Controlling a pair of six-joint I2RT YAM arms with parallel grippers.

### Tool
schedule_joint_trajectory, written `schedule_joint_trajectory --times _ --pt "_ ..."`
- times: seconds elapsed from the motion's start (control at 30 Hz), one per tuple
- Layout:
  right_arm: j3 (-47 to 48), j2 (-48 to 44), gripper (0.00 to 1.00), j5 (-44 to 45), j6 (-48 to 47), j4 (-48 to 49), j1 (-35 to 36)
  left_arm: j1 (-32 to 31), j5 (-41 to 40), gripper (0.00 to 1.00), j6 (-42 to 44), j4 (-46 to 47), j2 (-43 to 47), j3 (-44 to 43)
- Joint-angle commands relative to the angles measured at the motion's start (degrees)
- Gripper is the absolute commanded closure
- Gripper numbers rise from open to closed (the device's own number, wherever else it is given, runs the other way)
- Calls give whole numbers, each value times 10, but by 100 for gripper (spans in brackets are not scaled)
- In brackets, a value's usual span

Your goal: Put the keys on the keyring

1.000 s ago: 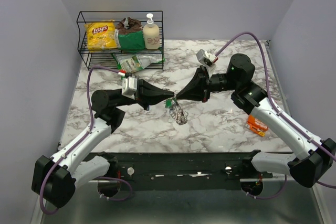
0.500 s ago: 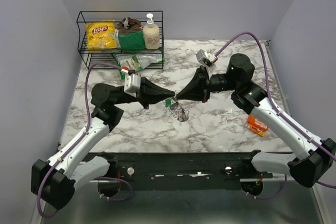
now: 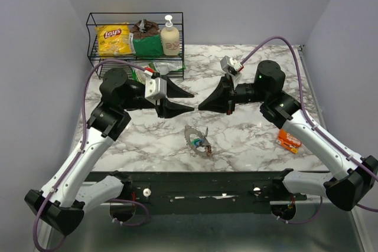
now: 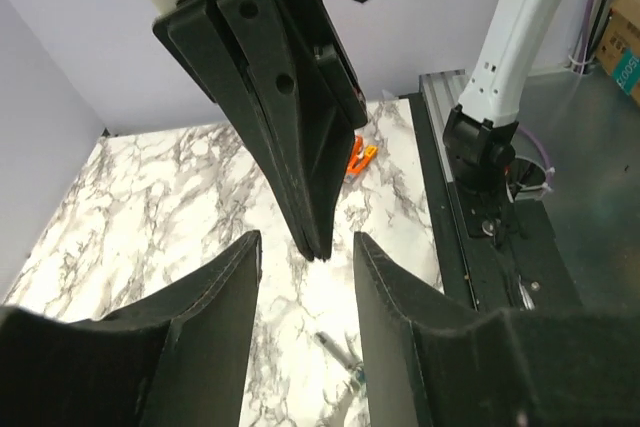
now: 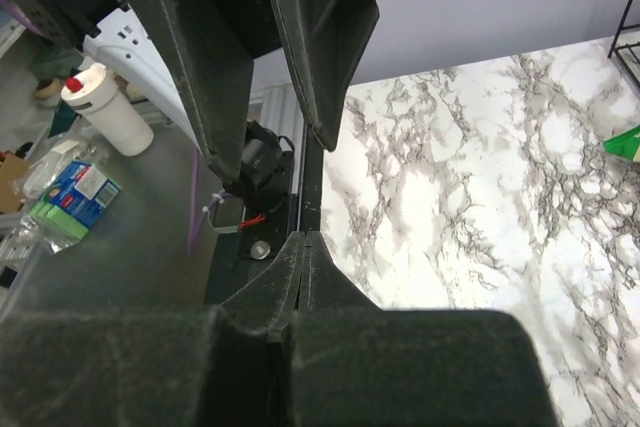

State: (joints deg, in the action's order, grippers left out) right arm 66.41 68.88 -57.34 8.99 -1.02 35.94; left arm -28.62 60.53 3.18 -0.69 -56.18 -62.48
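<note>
The keyring point(image 3: 191, 134), a thin metal ring, is falling, tilted, above the front middle of the marble table point(image 3: 248, 69). The keys point(image 3: 204, 144), with small green, blue and red heads, are bunched at its right edge; whether they hang on it I cannot tell. In the left wrist view the keys point(image 4: 340, 352) show in the air below. My left gripper point(image 3: 194, 102) hangs open above them with nothing between its fingers point(image 4: 240, 277). My right gripper point(image 3: 200, 108) is shut and empty, its tip facing the left gripper's. In the right wrist view my right gripper point(image 5: 305, 239) is pressed shut.
A black wire rack point(image 3: 134, 39) at the back left holds a chips bag, a green pack and a soap bottle. A green packet point(image 3: 155, 69) lies under it. An orange packet point(image 3: 289, 141) lies at the right by my right arm.
My left gripper opened. The keyring with the keys dropped from between the two grippers toward the table in front. The right gripper stayed put.
</note>
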Motion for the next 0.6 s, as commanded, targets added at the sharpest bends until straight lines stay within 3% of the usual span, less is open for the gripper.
schedule_joint_trajectory --times 0.0,0.13,0.57 --pt "14 -6 99 18 -27 -34 3 -3 -1 49 137 -254 -35 -76" --pt "2 -2 99 29 -36 -42 3 -3 -23 49 176 -316 -59 -101" --pt "-2 6 99 53 -42 -58 3 -3 -52 48 144 -227 -44 -36"
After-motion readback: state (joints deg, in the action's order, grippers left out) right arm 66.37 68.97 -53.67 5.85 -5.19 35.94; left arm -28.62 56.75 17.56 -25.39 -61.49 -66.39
